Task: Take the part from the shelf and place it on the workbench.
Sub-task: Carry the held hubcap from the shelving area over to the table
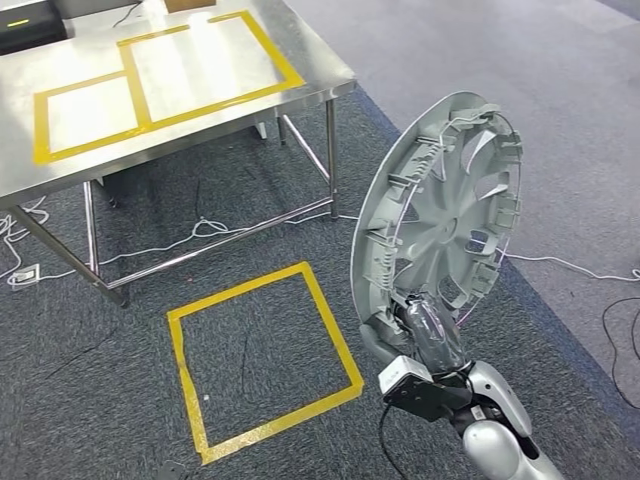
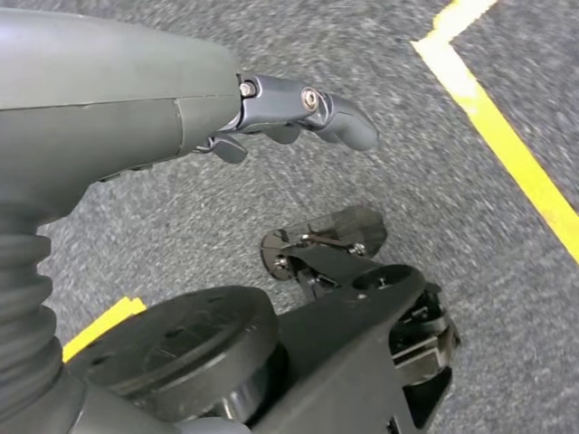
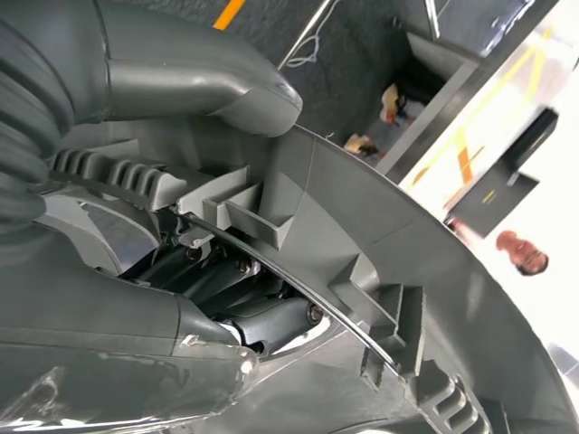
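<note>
One grey wheel cover (image 1: pixel 441 215), held upright by the right hand (image 1: pixel 424 335), whose fingers (image 3: pixel 204 77) clasp its rim. Tabletop (image 1: pixel 75 160) at 10 o'clock. Left hand (image 2: pixel 137 108) hangs over carpet, fingers (image 2: pixel 327 113) extended, grasping nothing.

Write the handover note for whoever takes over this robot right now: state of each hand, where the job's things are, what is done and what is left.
Right hand: grips the grey wheel cover by its lower rim, holding it upright over the carpet, inner side toward the camera.
Left hand: holds nothing, hanging above the carpet.
Workbench: steel table ahead to the left, with yellow tape rectangles on its top; a yellow tape square marks the floor before it.
Done: the cover is in hand.
Left: carry it to the workbench, set it down, probably inside a taped rectangle, and let go.
</note>
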`<state>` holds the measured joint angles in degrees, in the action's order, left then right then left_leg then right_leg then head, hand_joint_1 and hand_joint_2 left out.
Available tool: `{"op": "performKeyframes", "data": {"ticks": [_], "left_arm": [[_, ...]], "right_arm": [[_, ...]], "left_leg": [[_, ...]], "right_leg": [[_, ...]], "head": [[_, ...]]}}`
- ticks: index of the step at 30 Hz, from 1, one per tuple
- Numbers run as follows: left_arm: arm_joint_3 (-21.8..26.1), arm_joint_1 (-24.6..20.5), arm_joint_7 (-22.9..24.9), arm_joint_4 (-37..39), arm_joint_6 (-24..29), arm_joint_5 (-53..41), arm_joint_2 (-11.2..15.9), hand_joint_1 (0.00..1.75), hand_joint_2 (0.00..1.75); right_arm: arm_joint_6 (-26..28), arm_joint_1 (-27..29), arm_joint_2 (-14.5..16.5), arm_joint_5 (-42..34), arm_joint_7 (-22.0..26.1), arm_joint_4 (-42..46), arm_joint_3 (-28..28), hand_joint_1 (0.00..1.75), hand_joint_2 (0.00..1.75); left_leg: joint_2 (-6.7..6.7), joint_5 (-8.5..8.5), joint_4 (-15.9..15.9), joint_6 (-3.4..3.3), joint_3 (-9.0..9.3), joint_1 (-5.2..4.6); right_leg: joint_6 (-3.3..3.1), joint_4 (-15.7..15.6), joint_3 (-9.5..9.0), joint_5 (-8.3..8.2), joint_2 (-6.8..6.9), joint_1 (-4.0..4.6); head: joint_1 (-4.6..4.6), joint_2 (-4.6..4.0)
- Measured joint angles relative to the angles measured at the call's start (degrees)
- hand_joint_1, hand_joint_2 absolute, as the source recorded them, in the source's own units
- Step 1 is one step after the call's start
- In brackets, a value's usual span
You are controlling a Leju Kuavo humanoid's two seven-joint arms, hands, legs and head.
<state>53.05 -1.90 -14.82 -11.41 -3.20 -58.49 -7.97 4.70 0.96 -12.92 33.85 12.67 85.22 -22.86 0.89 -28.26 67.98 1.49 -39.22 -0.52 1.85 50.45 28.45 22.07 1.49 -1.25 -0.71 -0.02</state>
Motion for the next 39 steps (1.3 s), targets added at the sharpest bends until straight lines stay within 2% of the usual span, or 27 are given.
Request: {"op": "performKeyframes", "data": {"ticks": [2, 3, 5, 6, 8, 10, 12, 13, 14, 15, 16, 18, 19, 21, 23, 25, 27, 28, 29, 30, 32, 33, 34, 35, 37, 38, 39], "left_arm": [[0.02, 0.06, 0.00, 0.00, 0.11, -0.04, 0.02, 0.00, 1.75], [0.03, 0.01, 0.00, -0.01, 0.20, -0.07, 0.11, 0.00, 1.75], [0.04, -0.23, 0.00, -0.02, 0.31, -0.13, 0.25, 0.00, 1.75], [0.05, -0.30, 0.00, -0.02, 0.33, -0.14, 0.30, 0.00, 1.75], [0.07, -0.18, 0.00, -0.02, 0.33, -0.15, 0.19, 0.00, 1.75], [0.09, 0.00, 0.00, -0.02, 0.34, -0.15, 0.12, 0.00, 1.75], [0.13, -0.09, 0.00, -0.02, 0.34, -0.14, 0.10, 0.00, 1.75], [0.13, -0.14, 0.00, -0.02, 0.34, -0.14, 0.09, 0.00, 1.75], [0.14, -0.14, 0.02, -0.02, 0.33, -0.11, 0.04, 0.00, 1.75], [0.14, -0.08, 0.05, -0.02, 0.34, -0.06, 0.01, 0.00, 1.75], [0.15, -0.03, 0.15, -0.02, 0.41, 0.02, -0.04, 0.00, 1.75], [0.19, 0.02, 0.57, -0.02, 0.67, 0.16, -0.17, 0.00, 1.75], [0.22, 0.01, 0.80, -0.02, 0.83, 0.19, -0.22, 0.00, 1.75], [0.29, 0.02, 1.09, -0.02, 0.99, 0.20, -0.27, 0.00, 1.75], [0.33, 0.09, 1.40, -0.02, 1.03, 0.16, -0.28, 0.00, 1.75], [0.36, 0.12, 1.90, -0.03, 1.09, 0.04, -0.14, 0.00, 1.75], [0.37, 0.09, 2.38, -0.05, 1.14, -0.13, -0.12, 0.00, 1.75], [0.37, 0.08, 2.60, -0.06, 1.15, -0.19, -0.24, 0.00, 1.75], [0.37, 0.08, 2.82, -0.07, 1.15, -0.22, -0.31, 0.00, 1.75], [0.37, 0.10, 2.97, -0.07, 1.13, -0.23, -0.37, 0.00, 1.75], [0.38, 0.17, 3.27, -0.07, 1.11, -0.24, -0.46, 0.00, 1.75], [0.39, 0.24, 3.43, -0.07, 1.12, -0.26, -0.55, 0.00, 1.75], [0.39, 0.34, 3.60, -0.07, 1.16, -0.29, -0.68, 0.00, 1.75], [0.39, 0.46, 3.76, -0.07, 1.22, -0.37, -0.81, 0.00, 1.75], [0.41, 0.63, 3.94, -0.09, 1.39, -0.55, -0.80, 0.00, 1.75], [0.43, 0.62, 3.98, -0.12, 1.47, -0.64, -0.75, 0.00, 1.75], [0.44, 0.58, 4.00, -0.15, 1.53, -0.69, -0.71, 0.00, 1.75]], "right_arm": [[0.10, 0.08, 0.00, -0.07, -0.07, 0.01, 0.18, 1.59, 1.75], [0.19, 0.14, 0.00, -0.10, -0.09, 0.01, 0.29, 1.59, 1.75], [0.46, 0.29, 0.00, -0.15, -0.10, 0.02, 0.50, 1.59, 1.75], [0.58, 0.37, 0.00, -0.16, -0.11, 0.02, 0.54, 1.59, 1.75], [0.66, 0.45, -0.01, -0.20, -0.14, 0.07, 0.62, 1.59, 1.75], [0.69, 0.48, -0.01, -0.19, -0.12, 0.15, 0.74, 1.59, 1.75], [0.72, 0.60, -0.01, -0.16, -0.09, 0.15, 0.88, 1.59, 1.75], [0.72, 0.71, 0.00, -0.16, -0.10, 0.13, 0.93, 1.59, 1.75], [0.70, 0.86, 0.00, -0.19, -0.13, 0.10, 0.95, 1.59, 1.75], [0.71, 0.98, 0.00, -0.20, -0.18, 0.09, 0.98, 1.59, 1.75], [0.73, 1.03, 0.00, -0.17, -0.26, 0.09, 1.01, 1.59, 1.75], [0.95, 1.00, 0.03, 0.14, -0.65, 0.09, 1.10, 1.59, 1.75], [1.21, 0.96, 0.07, 0.40, -0.88, 0.09, 1.16, 1.59, 1.75], [2.00, 0.95, 0.32, 0.90, -1.37, 0.08, 1.29, 1.59, 1.75], [2.78, 0.99, 0.62, 1.21, -1.96, 0.04, 1.47, 1.59, 1.75], [3.18, 1.01, 0.92, 1.33, -2.51, 0.01, 1.66, 1.59, 1.75], [3.27, 1.03, 1.20, 1.25, -2.84, -0.01, 1.80, 1.59, 1.75], [3.25, 0.99, 1.26, 1.19, -2.91, -0.01, 1.85, 1.59, 1.75], [3.22, 0.87, 1.30, 1.11, -2.94, 0.00, 1.88, 1.59, 1.75], [3.17, 0.73, 1.31, 1.05, -2.95, 0.00, 1.90, 1.59, 1.75], [3.05, 0.65, 1.34, 0.88, -2.98, -0.02, 2.01, 1.59, 1.75], [2.98, 0.70, 1.36, 0.76, -3.00, -0.06, 2.07, 1.59, 1.75], [2.90, 0.75, 1.36, 0.62, -2.99, -0.10, 2.13, 1.59, 1.75], [2.85, 0.77, 1.36, 0.44, -2.91, -0.13, 2.20, 1.59, 1.75], [2.79, 0.77, 1.49, 0.04, -2.63, -0.23, 2.34, 1.59, 1.75], [2.74, 0.78, 1.63, -0.10, -2.49, -0.33, 2.41, 1.59, 1.75], [2.67, 0.83, 1.77, -0.20, -2.41, -0.43, 2.46, 1.59, 1.75]], "left_leg": [[-1.16, 4.11, -6.72, -0.81, 3.59, -0.30], [-2.89, 6.08, -11.32, -1.45, 6.17, -0.73], [-5.69, 7.87, -18.10, -2.50, 9.86, -1.47], [-6.05, 7.84, -19.38, -2.67, 10.45, -1.64], [-4.65, 7.73, -20.22, -2.61, 10.80, -1.31], [-3.22, 7.96, -20.57, -2.73, 11.12, -0.87], [-1.82, 8.11, -20.63, -2.98, 11.19, -0.68], [-1.05, 8.15, -20.63, -3.07, 11.20, -0.68], [-0.32, 8.15, -20.63, -3.10, 11.24, -0.69], [0.31, 8.15, -20.63, -3.10, 11.35, -0.69], [0.85, 8.12, -20.63, -3.07, 11.50, -0.67], [1.74, 7.93, -20.59, -2.82, 11.89, -0.66], [2.10, 7.74, -20.41, -2.63, 11.94, -0.72], [2.48, 7.57, -20.20, -2.61, 11.76, -0.93], [2.51, 7.69, -20.17, -3.78, 11.45, -1.01], [2.45, 7.76, -20.93, -4.98, 11.49, -1.24], [2.39, 8.15, -23.27, -5.84, 12.76, -1.33], [2.35, 8.40, -24.50, -6.26, 13.55, -1.20], [2.31, 8.60, -25.07, -6.44, 14.21, -0.93], [2.26, 8.61, -25.29, -6.38, 14.52, -0.62], [2.18, 8.34, -25.20, -5.65, 14.61, 0.12], [2.19, 8.09, -25.06, -5.02, 14.70, 0.62], [2.25, 7.73, -24.76, -4.24, 14.85, 1.23], [2.35, 7.19, -24.26, -3.32, 15.07, 1.98], [2.62, 5.60, -22.63, -1.27, 15.46, 3.43], [2.67, 4.72, -21.87, -0.46, 15.46, 3.94], [2.84, 3.89, -21.66, 0.00, 15.47, 4.22]], "right_leg": [[0.02, -0.23, -0.47, 0.13, 1.21, 0.14], [0.12, -0.39, -0.81, 0.23, 1.75, 0.27], [0.48, -0.52, -1.24, 0.48, 2.81, 0.65], [0.69, -0.60, -1.35, 0.59, 3.42, 0.87], [1.19, -0.61, -1.61, 0.97, 4.17, 1.06], [1.72, 2.29, -0.54, 3.05, 2.18, 0.98], [1.95, 10.91, 3.60, 7.19, -0.50, 0.94], [1.97, 15.71, 6.10, 8.96, -1.03, 0.96], [1.94, 18.81, 7.88, 9.61, -1.22, 0.98], [1.87, 19.37, 8.50, 8.94, -1.29, 1.00], [1.78, 17.28, 7.85, 7.12, -1.34, 1.01], [1.69, 8.28, 3.92, 2.18, -1.84, 0.94], [1.63, 3.94, 1.88, 0.51, -2.20, 0.83], [1.48, -0.46, -0.14, -0.83, -2.79, 0.63], [1.36, -0.94, -0.15, -1.09, -2.90, 0.52], [1.74, -1.11, -0.07, -1.74, -2.97, 0.27], [2.23, -0.65, 0.02, -2.52, -2.89, 0.14], [2.25, 0.49, 0.41, -2.18, -2.79, 0.28], [2.25, 2.29, 1.35, -0.78, -2.73, 0.36], [2.20, 5.42, 3.01, 1.41, -2.66, 0.39], [2.84, 13.58, 7.20, 5.53, -2.57, -0.01], [3.41, 16.17, 8.62, 6.40, -2.45, -0.40], [4.19, 16.51, 8.90, 5.99, -2.32, -0.86], [5.07, 14.40, 7.90, 4.40, -2.20, -1.40], [7.15, 6.26, 3.83, 0.47, -2.66, -2.74], [7.37, 2.90, 2.03, 0.23, -3.03, -3.10], [7.01, 0.72, 0.80, 0.67, -3.41, -3.23]], "head": [[0.01, 0.00], [0.02, 0.00], [-0.10, 0.00], [-0.13, 0.00], [-0.13, 0.01], [0.09, 0.01], [0.44, 0.00], [0.56, 0.01], [0.59, 0.01], [0.64, 0.00], [0.66, 0.00], [0.71, 0.00], [0.78, 0.01], [0.67, 0.02], [0.47, 0.02], [0.43, 0.01], [0.20, 0.01], [0.13, 0.01], [0.10, 0.01], [0.12, 0.00], [0.12, -0.01], [0.13, 0.00], [0.14, 0.00], [0.14, 0.00], [0.27, 0.00], [0.38, 0.00], [0.34, 0.01]]}}
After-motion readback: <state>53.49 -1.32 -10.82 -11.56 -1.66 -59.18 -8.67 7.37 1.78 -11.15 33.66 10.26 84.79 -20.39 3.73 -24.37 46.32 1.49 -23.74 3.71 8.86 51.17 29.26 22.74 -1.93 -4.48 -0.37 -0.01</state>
